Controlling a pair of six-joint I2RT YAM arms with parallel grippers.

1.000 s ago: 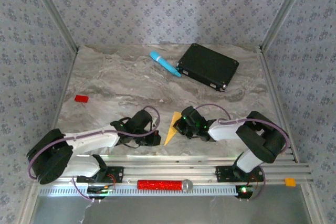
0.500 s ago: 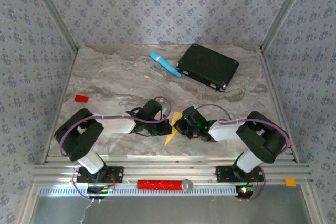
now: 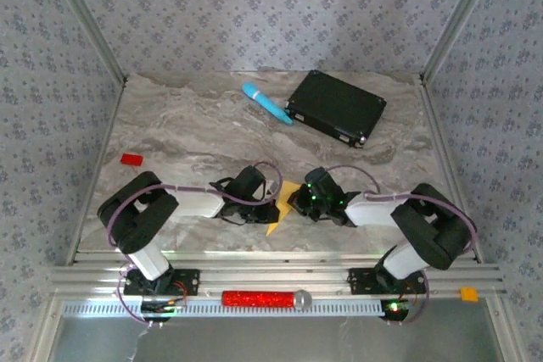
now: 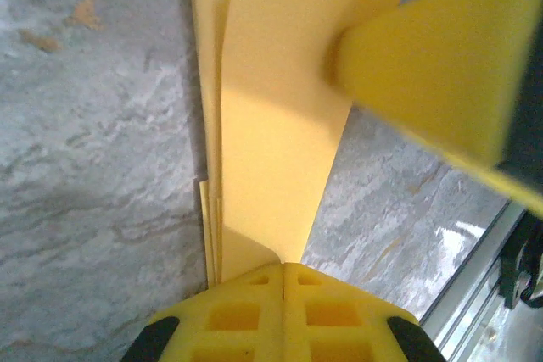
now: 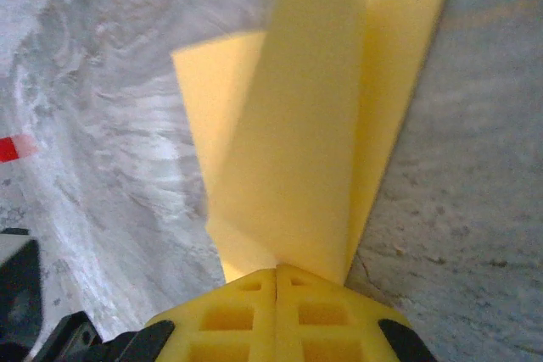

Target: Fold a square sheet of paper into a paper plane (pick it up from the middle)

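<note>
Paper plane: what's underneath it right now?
Marble table lies beneath the paper plane, which the shut left tool and right tool both pinch. The patch directly under its layers is covered, so I can't tell whether it touches the table.

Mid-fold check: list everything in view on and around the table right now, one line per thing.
paper sheet: one, yellow-orange, partly folded, near centre of the table between both end effectors
cylinder: one, light blue, far centre, beside the box
flat box: one, black, far right of centre
small block: one, red, left side
table: one, grey marbled
glittery rod: one, red with a silver end, on the front rail
small tag: one, orange, right end of the rail
left end effector: one, yellow fingers, shut on the paper sheet
right end effector: one, yellow fingers, shut on the paper sheet
</note>
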